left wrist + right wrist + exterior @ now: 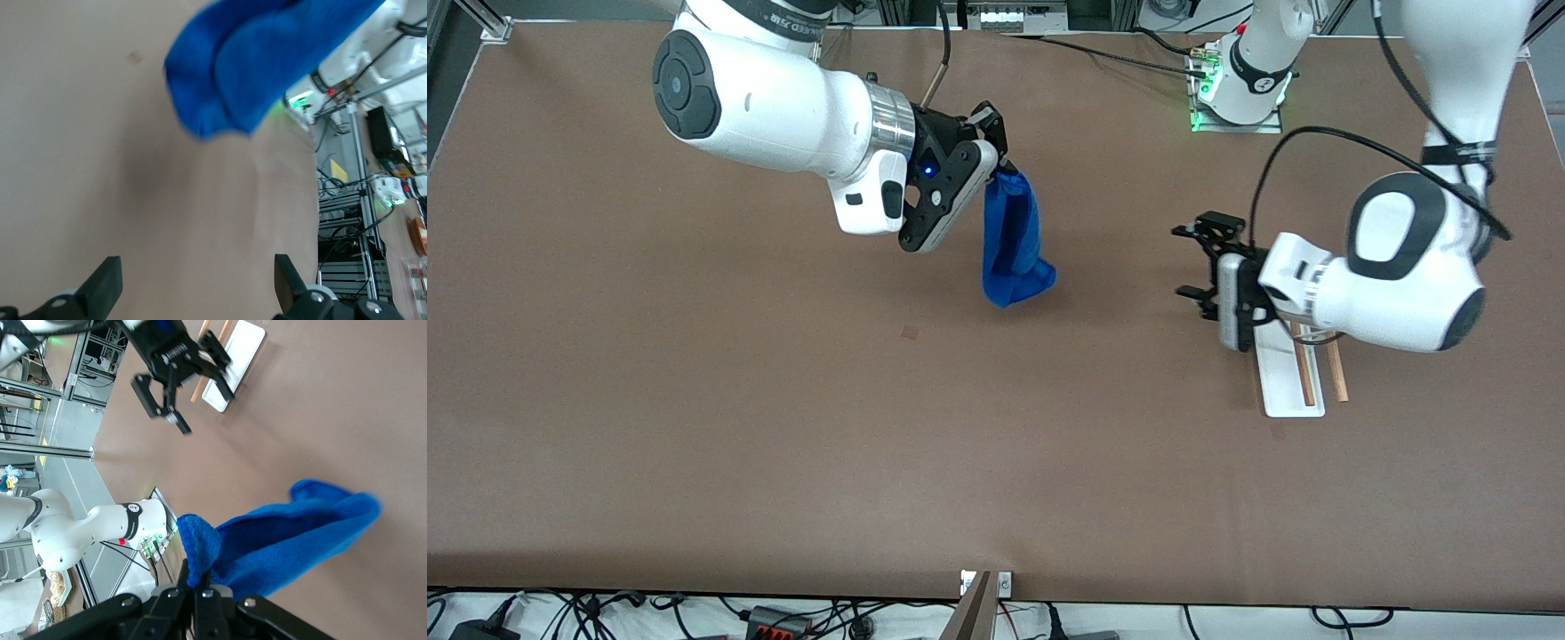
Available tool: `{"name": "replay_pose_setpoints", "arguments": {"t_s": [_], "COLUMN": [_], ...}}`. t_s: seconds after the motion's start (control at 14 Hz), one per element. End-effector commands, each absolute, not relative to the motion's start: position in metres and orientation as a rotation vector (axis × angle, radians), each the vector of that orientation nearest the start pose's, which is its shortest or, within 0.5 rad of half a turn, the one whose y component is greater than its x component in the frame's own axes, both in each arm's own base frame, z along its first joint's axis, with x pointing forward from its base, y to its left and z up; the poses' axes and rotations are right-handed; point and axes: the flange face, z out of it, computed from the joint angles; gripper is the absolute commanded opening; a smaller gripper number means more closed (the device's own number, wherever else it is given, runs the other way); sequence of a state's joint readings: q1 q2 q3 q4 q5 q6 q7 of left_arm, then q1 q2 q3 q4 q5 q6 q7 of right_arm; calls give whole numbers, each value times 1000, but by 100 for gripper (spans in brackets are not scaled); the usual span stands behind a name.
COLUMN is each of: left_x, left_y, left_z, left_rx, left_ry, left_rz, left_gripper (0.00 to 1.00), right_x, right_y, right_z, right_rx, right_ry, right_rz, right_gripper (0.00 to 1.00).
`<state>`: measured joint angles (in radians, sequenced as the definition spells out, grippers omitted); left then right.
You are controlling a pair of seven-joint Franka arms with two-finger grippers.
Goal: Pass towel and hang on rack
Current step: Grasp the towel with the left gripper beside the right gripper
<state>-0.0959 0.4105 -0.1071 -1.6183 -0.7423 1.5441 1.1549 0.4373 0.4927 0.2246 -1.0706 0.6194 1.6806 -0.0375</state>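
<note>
A wide brown bench (pixel 694 444) fills the room's middle, with two white Franka arms reaching over it from their bases along one edge.

The right arm (pixel 765 98) stretches out above the middle of the bench. Its right gripper (pixel 1000 151) has its jaws clenched on the top corner of the towel (pixel 1011 240), a bright royal-blue cloth. The towel hangs straight down from the jaws, folded lengthwise into a narrow strip, its long axis running from the pinched corner down toward the bench, with the loose lower end bunched and curled slightly toward the left arm's end of the bench. It is held in the air over bare bench and, from what the wrist views show, does not rest on the surface.

The left arm (pixel 1396 276) bends low over its own end of the bench. Its left gripper (pixel 1193 267) has its jaws spread wide and released, holding nothing, and faces the hanging towel, well apart from it.

The rack (pixel 1289 378) stands on the bench just under the left arm's wrist, partly covered by it. Its white rectangular base shows clearly, and its two light-brown wooden rods (pixel 1320 369) lie parallel, their long axis running toward the front camera. Nothing hangs on the rods.

A small darker square mark (pixel 910 332) sits on the bench surface, nearer the front camera than the towel.
</note>
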Motion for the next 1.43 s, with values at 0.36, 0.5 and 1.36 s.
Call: {"name": "replay_pose_setpoints", "arguments": {"t_s": [0.36, 0.5, 1.36], "left_x": [560, 543, 506], "left_y": [-309, -326, -379], "left_z": [418, 413, 381], "left_rx": [1762, 1765, 1795], "left_ry": [-1499, -1518, -1556], "left_rz": [237, 257, 314], "left_gripper": [98, 98, 93], "right_x": [546, 546, 543], "right_y": [445, 446, 451], "right_z": [598, 598, 599], "right_rx": [-2255, -2255, -2251], "right_ry": [-775, -776, -781], "right_rz": [104, 105, 91], "right_gripper": [0, 0, 0]}}
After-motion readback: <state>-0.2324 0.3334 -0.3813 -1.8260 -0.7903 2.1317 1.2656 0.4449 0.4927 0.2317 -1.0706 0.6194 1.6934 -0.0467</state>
